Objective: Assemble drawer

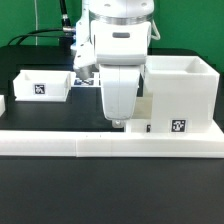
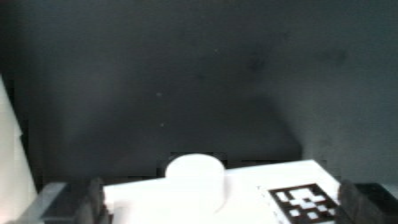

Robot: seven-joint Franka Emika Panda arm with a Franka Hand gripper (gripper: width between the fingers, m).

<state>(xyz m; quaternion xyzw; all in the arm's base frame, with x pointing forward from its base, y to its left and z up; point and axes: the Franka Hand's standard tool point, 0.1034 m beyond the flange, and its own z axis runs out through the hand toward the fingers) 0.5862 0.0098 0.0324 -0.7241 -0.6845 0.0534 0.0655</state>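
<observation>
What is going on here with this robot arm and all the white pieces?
The arm is putting a drawer together. Its gripper hangs low next to the casing, close to the wall. In the wrist view the jaws flank a tray with a round knob; I cannot tell whether they grip it. A second tray sits apart on the exterior view's left.

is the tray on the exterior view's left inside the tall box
No, the tray sits on the table, well apart from the tall box.
</observation>
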